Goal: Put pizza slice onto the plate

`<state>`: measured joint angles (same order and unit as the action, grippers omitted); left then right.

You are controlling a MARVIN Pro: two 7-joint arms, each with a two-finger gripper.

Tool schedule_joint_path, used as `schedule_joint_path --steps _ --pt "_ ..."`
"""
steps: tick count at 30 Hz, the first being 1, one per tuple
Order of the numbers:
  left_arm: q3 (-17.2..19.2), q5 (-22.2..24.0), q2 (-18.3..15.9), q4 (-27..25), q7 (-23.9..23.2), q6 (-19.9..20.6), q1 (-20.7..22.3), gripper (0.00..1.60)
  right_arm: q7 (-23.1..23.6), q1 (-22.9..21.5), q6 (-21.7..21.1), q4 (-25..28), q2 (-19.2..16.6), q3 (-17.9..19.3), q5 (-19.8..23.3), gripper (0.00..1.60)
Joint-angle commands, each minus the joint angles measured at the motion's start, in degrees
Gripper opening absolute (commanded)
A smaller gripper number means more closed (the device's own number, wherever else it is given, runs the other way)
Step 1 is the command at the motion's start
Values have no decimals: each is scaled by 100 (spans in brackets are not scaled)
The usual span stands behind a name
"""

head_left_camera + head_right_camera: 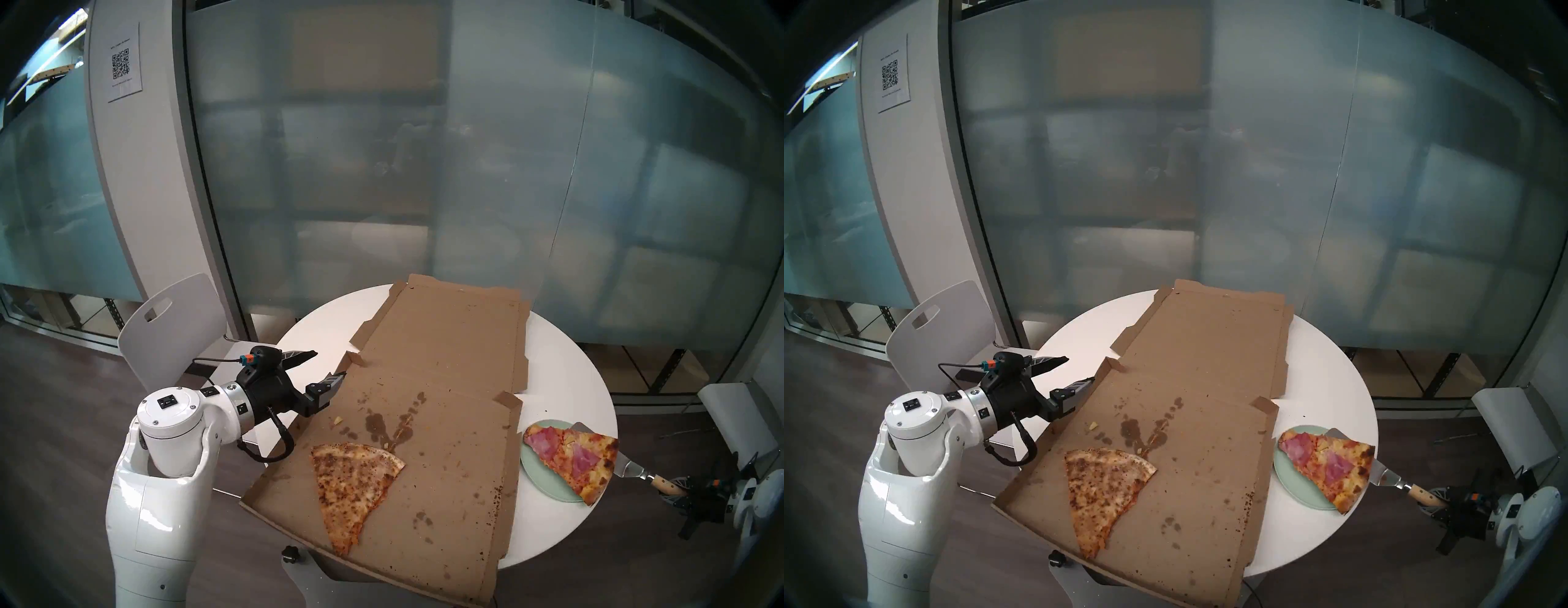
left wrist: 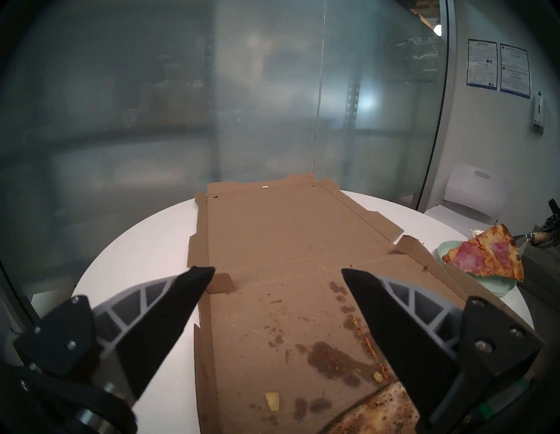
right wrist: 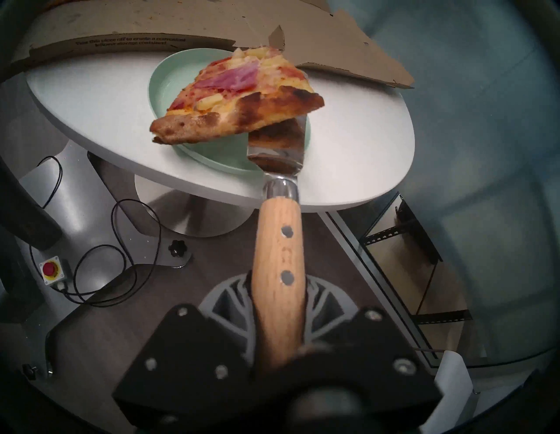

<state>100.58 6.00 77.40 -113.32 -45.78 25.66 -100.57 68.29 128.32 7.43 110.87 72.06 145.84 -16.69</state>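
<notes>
Cardboard pizza box, opened flat, covers most of the round white table, its near end jutting past the table edge. A plain speckled slice lies on it near the left claw, whose jaws stand apart, empty, over the box's left edge. The mint plate sits close to the table's right rim, just beside the box. The pizza slice rests across the plate, its crust overhanging toward the right claw. That claw, clenched on the wooden handle of a spatula, is partly lost in the dark rim. The spatula blade lies under the crust; how much is hidden beneath cannot be told.
</notes>
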Motion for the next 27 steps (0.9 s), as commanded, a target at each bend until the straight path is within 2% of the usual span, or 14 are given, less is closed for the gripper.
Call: schedule_joint_path --steps 1,11,17,23,27 --pt "0 -14 1 -75 32 -10 70 160 -154 -150 110 116 -26 21 11 0" --pt "-2 2 -18 -50 46 -3 100 160 -286 -319 117 -2 -94 -5 -115 0" --pt "-12 6 -27 -18 59 -11 127 160 -327 -508 30 -14 -181 76 -43 0" --pt "-12 13 -23 -2 77 -27 146 160 368 -564 -717 171 -150 159 776 0" --pt "-14 17 -23 -1 82 -27 153 160 621 -522 -981 275 -127 148 977 0"
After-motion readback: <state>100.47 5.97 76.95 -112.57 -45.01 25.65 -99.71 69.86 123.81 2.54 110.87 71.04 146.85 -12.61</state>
